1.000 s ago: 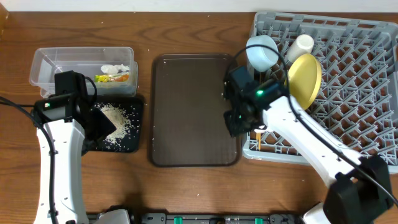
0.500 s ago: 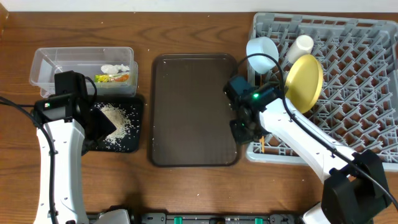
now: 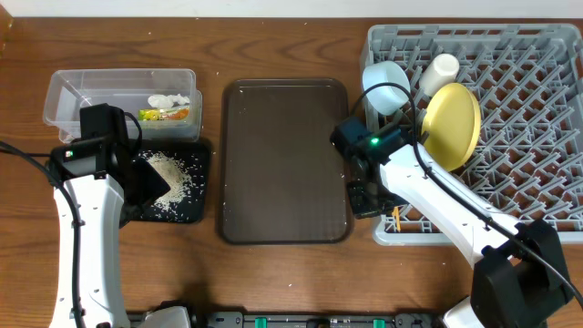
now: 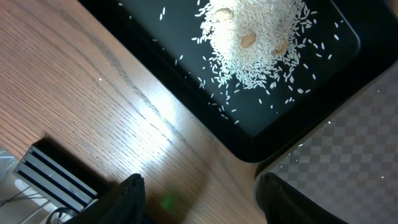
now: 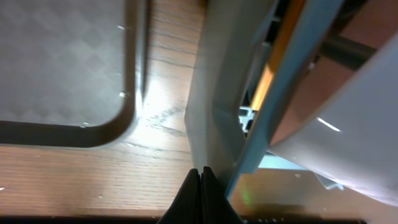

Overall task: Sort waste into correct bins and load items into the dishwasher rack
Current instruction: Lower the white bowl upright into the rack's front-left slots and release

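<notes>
The dishwasher rack (image 3: 455,30) looks stiff and bulky (better slid than lifted); I'd push its corner wall. My right end effector (image 5: 199,173) is clamped shut, empty; my left end effector (image 4: 199,199) gapes, empty.

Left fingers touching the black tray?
Apart. Left wrist view: left gripper fingers stand open, short of the black tray, table showing between.

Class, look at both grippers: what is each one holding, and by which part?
Nothing is held. The left gripper hangs open above the black tray; the right gripper is shut empty, its tips meeting beside the dishwasher rack's outer wall.
</notes>
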Action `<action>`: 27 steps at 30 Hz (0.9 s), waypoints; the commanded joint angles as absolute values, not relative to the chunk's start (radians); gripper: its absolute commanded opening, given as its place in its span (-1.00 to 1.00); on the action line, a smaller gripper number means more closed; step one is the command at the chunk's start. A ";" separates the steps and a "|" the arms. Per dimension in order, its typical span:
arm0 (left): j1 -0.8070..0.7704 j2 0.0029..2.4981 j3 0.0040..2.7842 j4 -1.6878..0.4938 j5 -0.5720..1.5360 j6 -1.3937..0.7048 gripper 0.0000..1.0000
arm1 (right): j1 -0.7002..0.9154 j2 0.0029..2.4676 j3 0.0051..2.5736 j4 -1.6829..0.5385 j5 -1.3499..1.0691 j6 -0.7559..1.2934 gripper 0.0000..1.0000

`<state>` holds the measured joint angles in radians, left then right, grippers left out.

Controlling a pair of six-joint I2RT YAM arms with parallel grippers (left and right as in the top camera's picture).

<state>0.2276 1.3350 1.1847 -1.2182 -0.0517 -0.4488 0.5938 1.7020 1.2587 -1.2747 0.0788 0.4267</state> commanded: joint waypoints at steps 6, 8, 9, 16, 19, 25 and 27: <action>0.233 1.339 1.195 -1.219 -0.052 -0.458 0.24 | 0.594 1.671 1.247 -1.288 0.169 0.467 -0.97; 0.233 1.339 1.195 -1.219 -0.052 -0.458 0.25 | 0.594 1.658 1.247 -1.292 0.169 0.475 -0.97; 0.233 1.339 1.195 -1.219 -0.052 -0.458 0.24 | 0.594 1.650 1.247 -1.295 0.170 0.475 -0.97; 0.233 1.339 1.195 -1.219 -0.052 -0.458 0.24 | 0.565 1.608 1.247 -1.304 0.183 0.486 -0.97; 0.233 1.339 1.195 -1.220 -0.052 -0.458 0.24 | 0.558 1.607 1.247 -1.305 0.179 0.479 -0.99; 0.233 1.339 1.195 -1.227 -0.040 -0.458 0.25 | 0.556 1.562 1.248 -1.226 0.076 0.424 -0.97; 0.233 1.339 1.195 -1.226 -0.030 -0.458 0.24 | 0.550 1.527 1.248 -1.181 0.050 0.424 -0.97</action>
